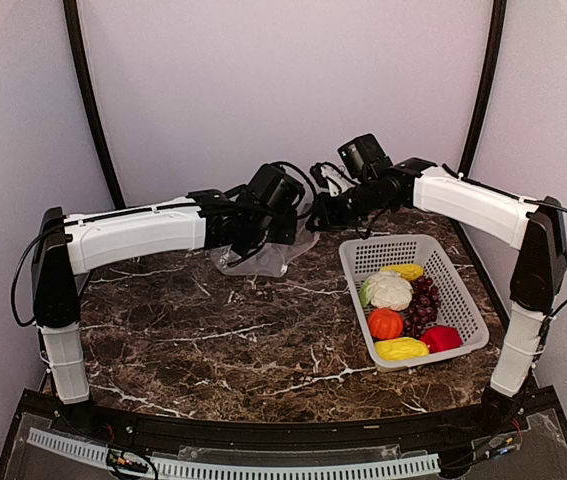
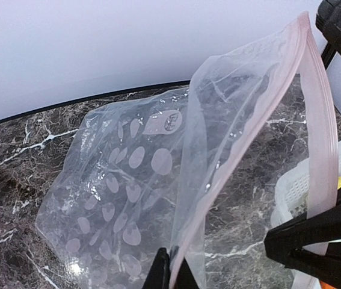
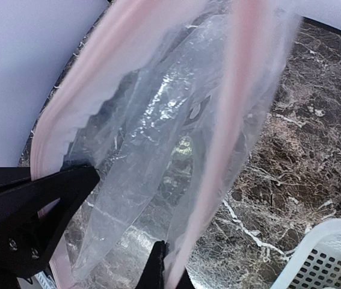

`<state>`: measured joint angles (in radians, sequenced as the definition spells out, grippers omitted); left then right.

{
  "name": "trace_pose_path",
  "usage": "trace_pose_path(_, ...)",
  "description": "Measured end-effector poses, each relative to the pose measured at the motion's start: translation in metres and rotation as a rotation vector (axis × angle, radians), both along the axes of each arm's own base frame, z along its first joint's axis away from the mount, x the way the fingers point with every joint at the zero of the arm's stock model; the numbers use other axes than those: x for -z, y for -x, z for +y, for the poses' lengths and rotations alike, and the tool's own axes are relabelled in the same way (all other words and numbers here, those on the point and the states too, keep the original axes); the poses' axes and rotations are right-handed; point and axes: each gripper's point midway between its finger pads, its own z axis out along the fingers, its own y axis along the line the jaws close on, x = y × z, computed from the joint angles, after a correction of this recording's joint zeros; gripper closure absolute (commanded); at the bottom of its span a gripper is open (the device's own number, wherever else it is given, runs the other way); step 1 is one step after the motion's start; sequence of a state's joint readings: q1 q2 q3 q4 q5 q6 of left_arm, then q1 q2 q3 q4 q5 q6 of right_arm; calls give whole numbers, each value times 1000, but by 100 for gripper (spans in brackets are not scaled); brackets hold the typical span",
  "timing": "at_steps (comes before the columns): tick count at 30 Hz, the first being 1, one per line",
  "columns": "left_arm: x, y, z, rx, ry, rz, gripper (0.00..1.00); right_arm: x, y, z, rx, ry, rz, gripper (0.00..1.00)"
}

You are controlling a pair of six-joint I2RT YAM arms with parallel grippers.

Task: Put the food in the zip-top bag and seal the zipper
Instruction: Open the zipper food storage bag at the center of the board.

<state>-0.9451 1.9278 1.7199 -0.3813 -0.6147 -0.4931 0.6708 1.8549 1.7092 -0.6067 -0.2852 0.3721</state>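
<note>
The clear floppy plastic bag (image 2: 128, 180) is thin, glossy, wrinkled film printed with frosted pale spots, and its whitish-pink zipper strip (image 2: 318, 120) looks thicker, matt and ridged. Under the bag, the dark white-veined marble-look counter (image 1: 213, 340) is smooth and polished; beside the bag, the white perforated plastic basket (image 1: 460, 292) is rigid, holding smooth moulded toy foods (image 1: 390, 292).

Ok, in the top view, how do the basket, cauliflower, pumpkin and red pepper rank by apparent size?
1. white perforated basket
2. cauliflower
3. orange pumpkin and red pepper: these look about alike, so they are not ranked
</note>
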Motion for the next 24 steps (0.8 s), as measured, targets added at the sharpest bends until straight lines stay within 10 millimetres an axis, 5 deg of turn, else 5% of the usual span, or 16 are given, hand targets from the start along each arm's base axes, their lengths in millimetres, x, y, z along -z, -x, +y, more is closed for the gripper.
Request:
trace_pose_path(5,-10,2,6,7,-24,-21,99,-2,-5,-20,9,16,-26,99)
trace_pose_path(9,-30,9,15,18,-8,-46,99,-14,-3,-28,-50,1,-72,80)
trace_pose_path(12,-44,13,18,40,10,-58,99,-29,12,-20,-182,-53,-109,61)
trace_pose_path(17,-48,17,21,83,5,-35,99,-53,47,-12,-444,-123,-160,50)
trace_pose_path(20,-38,19,28,111,-23,-6,99,-64,63,-29,-532,-114,-227,46)
trace_pose_path(24,-16,27,45,152,-95,57,99,-63,81,-80,-568,-43,-341,39)
